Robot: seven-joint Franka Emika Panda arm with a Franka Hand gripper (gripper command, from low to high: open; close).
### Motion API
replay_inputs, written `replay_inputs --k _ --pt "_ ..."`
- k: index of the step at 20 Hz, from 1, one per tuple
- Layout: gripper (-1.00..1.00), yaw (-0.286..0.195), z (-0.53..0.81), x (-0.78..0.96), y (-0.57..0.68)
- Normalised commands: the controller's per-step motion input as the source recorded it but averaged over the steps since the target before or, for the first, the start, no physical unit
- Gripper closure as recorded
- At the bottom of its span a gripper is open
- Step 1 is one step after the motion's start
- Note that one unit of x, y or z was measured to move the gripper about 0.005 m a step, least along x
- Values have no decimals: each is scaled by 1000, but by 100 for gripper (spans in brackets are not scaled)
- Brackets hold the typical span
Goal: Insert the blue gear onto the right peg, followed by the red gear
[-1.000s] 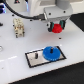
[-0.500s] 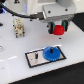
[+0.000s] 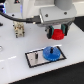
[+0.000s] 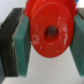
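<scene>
The gripper (image 3: pixel 58 33) hangs above the table (image 3: pixel 15 67) with the red gear (image 3: pixel 58 34) pinched between its two fingers, and the wrist view confirms it: teal pads (image 4: pixel 23 45) press in on either side of the gear's rim, the jaws narrowed to the gear's width. In the wrist view, the red gear (image 4: pixel 51 31) faces the camera flat-on, its dark centre hole pointing straight along the gripper's line, so its axis runs up and down towards the table. Below and just towards the exterior view's left of it lies the black-bordered white plate (image 3: pixel 36 58), its long side running across the table. The blue gear (image 3: pixel 51 52) sits flat on that plate, at the end nearer the exterior view's right, its flat face upward. The right peg sticks up through it; I can make out its black top. The other peg (image 3: pixel 36 54) stands bare and upright beside the blue gear.
</scene>
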Motion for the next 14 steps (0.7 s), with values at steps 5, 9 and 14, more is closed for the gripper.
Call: replay_inputs --k 5,9,14 --pt "100 0 26 554 -145" --pt "100 0 -24 333 -93" --pt "100 0 -131 131 10"
